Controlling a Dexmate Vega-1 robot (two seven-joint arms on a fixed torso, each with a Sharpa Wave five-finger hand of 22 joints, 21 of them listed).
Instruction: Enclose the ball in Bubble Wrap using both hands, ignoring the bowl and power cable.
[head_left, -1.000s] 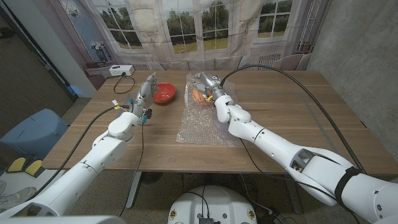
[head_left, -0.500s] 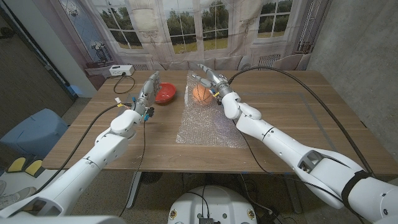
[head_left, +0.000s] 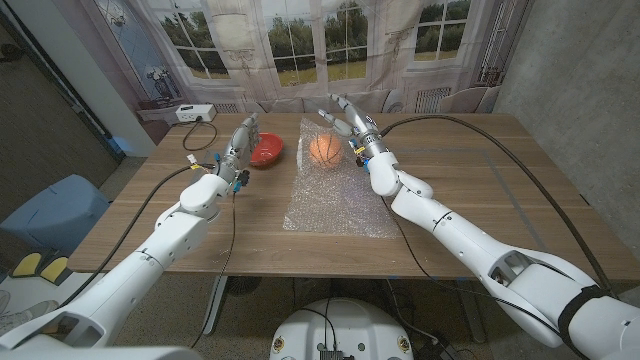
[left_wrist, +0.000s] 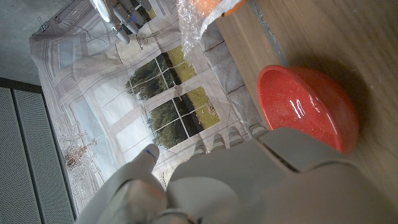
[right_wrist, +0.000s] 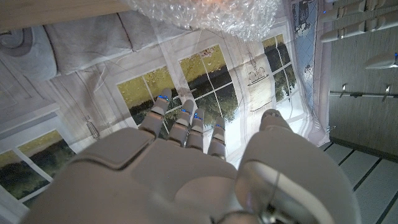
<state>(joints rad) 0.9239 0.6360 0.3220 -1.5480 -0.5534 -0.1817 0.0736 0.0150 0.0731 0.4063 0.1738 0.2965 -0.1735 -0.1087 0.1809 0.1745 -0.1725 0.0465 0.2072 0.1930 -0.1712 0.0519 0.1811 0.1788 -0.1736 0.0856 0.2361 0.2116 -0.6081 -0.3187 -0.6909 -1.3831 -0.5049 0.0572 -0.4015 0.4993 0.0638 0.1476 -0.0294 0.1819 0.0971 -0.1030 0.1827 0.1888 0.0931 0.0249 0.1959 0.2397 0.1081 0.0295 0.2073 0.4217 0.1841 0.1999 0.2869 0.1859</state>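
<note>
**Ball sits on the bubble wrap, both hands free**

Head view: the orange ball (head_left: 322, 149) rests on the far end of the bubble wrap (head_left: 330, 195), a clear sheet spread on the wooden desk (head_left: 470, 190). The wrap's far edge stands up behind the ball. The right hand (head_left: 349, 120) is raised just beside the ball, fingers spread apart and grasping nothing. The left hand (head_left: 240, 140) hangs near the red bowl (head_left: 266, 149), which lies to the left of the sheet; its fingers are extended and it holds nothing.

Left wrist view: the bowl (left_wrist: 308, 109) sits on the desk just beyond the left hand (left_wrist: 249, 180), with a crumpled edge of wrap (left_wrist: 193, 25) and a sliver of the ball (left_wrist: 221, 6) further off.

Right wrist view: the right hand (right_wrist: 180, 168) has straight, released fingers, with the bubble wrap (right_wrist: 211, 15) ahead.
</note>
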